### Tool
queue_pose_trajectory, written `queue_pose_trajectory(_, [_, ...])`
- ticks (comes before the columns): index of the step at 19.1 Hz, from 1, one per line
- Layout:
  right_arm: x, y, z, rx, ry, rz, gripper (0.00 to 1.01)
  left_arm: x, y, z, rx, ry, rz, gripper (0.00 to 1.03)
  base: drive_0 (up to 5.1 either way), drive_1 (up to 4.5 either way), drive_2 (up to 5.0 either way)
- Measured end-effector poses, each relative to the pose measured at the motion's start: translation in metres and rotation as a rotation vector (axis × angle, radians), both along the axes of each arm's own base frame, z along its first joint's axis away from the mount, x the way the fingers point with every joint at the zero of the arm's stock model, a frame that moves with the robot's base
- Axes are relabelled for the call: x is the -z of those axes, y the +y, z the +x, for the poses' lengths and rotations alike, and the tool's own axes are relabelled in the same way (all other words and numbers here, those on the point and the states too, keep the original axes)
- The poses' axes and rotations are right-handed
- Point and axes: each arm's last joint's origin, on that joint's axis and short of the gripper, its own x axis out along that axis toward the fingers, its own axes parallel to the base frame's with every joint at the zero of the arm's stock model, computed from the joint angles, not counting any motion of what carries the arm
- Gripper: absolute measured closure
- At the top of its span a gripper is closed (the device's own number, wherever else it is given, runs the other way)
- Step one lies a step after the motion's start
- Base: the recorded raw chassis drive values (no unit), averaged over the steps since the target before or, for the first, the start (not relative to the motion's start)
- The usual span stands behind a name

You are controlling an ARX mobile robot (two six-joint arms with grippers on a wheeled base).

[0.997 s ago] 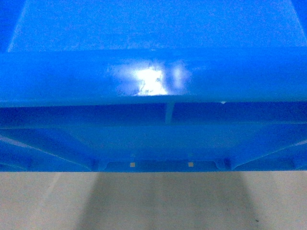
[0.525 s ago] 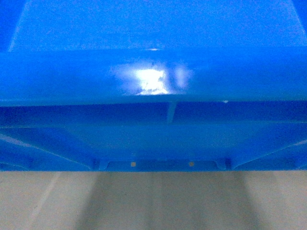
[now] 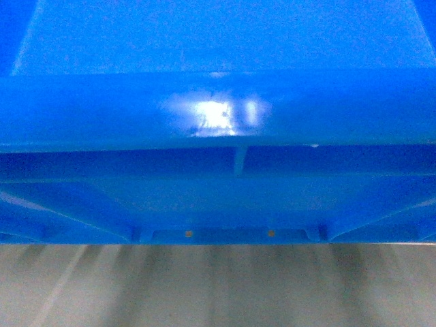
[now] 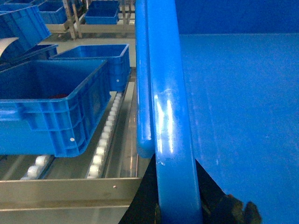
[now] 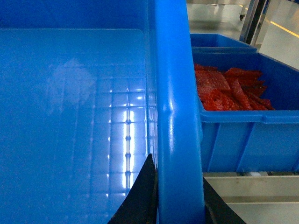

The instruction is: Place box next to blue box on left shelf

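The box [image 3: 218, 109], a large bright blue open crate, fills the head view with its near wall and rim. My left gripper [image 4: 177, 205] is shut on the box's left rim [image 4: 168, 116], one black finger on each side. My right gripper [image 5: 180, 200] is shut on the right rim [image 5: 175, 116] the same way. In the left wrist view the left shelf [image 4: 105, 135], with its rows of white rollers, lies just left of the held box. A blue box [image 4: 51, 102] stands on that shelf, apart from the held box by a strip of rollers.
A second blue box [image 4: 100, 58] sits behind the first on the rollers. A steel front rail [image 4: 65, 189] edges the shelf. To the right, a blue box of red pieces [image 5: 233, 93] stands close beside the held box. More blue trays on racks [image 4: 100, 11] stand far back.
The box keeps its place in the head view. The pale floor below it now looks streaked and its shadow has spread, so the view has shifted slightly.
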Motion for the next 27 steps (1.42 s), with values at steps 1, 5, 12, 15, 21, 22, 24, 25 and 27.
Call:
queue_pose_trajectory(1, [0.0000, 0.0000, 0.0000, 0.000, 0.000, 0.000, 0.92, 0.0000, 0.0000, 0.0000, 0.000, 0.000, 0.000, 0.96, 0.0, 0.00, 0.0])
queue_pose_trajectory(5, [0.0002, 0.0001, 0.0001, 0.000, 0.001, 0.000, 0.92, 0.0001, 0.0000, 0.0000, 0.000, 0.001, 0.000, 0.96, 0.0, 0.00, 0.0])
queue_pose_trajectory(12, [0.0002, 0.0001, 0.0002, 0.000, 0.001, 0.000, 0.92, 0.0000, 0.0000, 0.0000, 0.000, 0.000, 0.000, 0.96, 0.0, 0.00, 0.0])
queue_pose_trajectory(15, [-0.0005, 0.0000, -0.0001, 0.000, -0.004, 0.001, 0.92, -0.0002, 0.0000, 0.0001, 0.000, -0.003, -0.001, 0.96, 0.0, 0.00, 0.0])
queue_pose_trajectory(21, [0.0005, 0.0003, 0.0008, 0.000, 0.003, -0.001, 0.92, 0.0004, -0.0001, 0.0006, 0.000, 0.003, 0.001, 0.96, 0.0, 0.00, 0.0])
queue_pose_trajectory(22, [0.0005, 0.0003, 0.0008, 0.000, 0.003, -0.001, 0.92, 0.0005, -0.0001, 0.0006, 0.000, 0.003, 0.001, 0.96, 0.0, 0.00, 0.0])
queue_pose_trajectory(24, [0.0006, 0.0003, 0.0007, 0.000, 0.004, -0.001, 0.92, 0.0005, -0.0001, 0.0006, 0.000, 0.003, 0.001, 0.96, 0.0, 0.00, 0.0])
queue_pose_trajectory(25, [0.0006, 0.0003, 0.0007, 0.000, 0.004, -0.001, 0.92, 0.0005, -0.0001, 0.0006, 0.000, 0.003, 0.001, 0.96, 0.0, 0.00, 0.0])
queue_pose_trajectory(27, [0.0005, 0.0003, 0.0008, 0.000, 0.003, -0.001, 0.92, 0.0005, -0.0001, 0.0006, 0.000, 0.003, 0.001, 0.96, 0.0, 0.00, 0.0])
